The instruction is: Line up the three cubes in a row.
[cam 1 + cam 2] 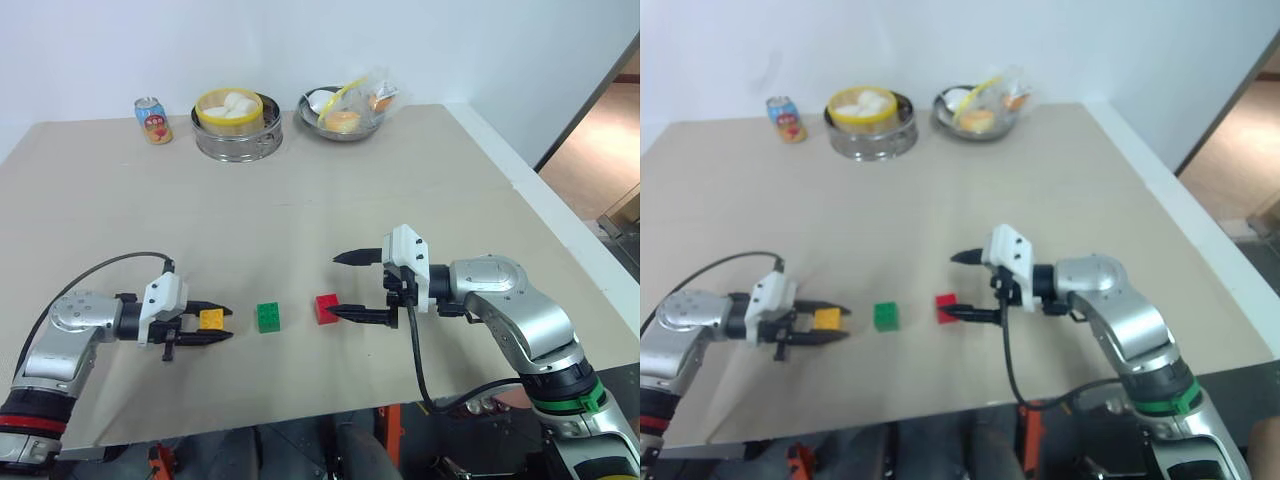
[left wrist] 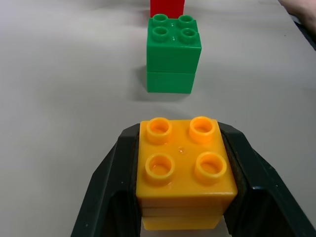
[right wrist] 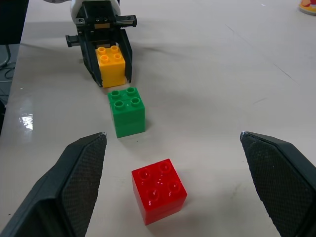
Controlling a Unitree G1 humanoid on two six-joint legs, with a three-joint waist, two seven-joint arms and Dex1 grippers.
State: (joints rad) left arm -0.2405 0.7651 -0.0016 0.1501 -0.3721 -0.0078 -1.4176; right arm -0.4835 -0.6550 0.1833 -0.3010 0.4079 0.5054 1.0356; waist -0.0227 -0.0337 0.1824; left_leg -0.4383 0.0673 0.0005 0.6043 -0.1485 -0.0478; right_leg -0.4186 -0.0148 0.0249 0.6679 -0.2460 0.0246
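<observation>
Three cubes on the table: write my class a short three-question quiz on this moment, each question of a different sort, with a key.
1. True or false: the left gripper is shut on the yellow-orange cube.
2. Which cube lies in the middle? A red, B green, C yellow-orange.
3. Fill in: the right gripper, fingers wide, faces the ___ cube.

Key: 1 true. 2 B, the green cube. 3 red, the red cube.

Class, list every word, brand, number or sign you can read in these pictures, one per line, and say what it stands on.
No text can be read.
Soda can: a printed label with a picture, its lettering too small to read.
Yellow cube, green cube, red cube: studs with no legible marking.
</observation>
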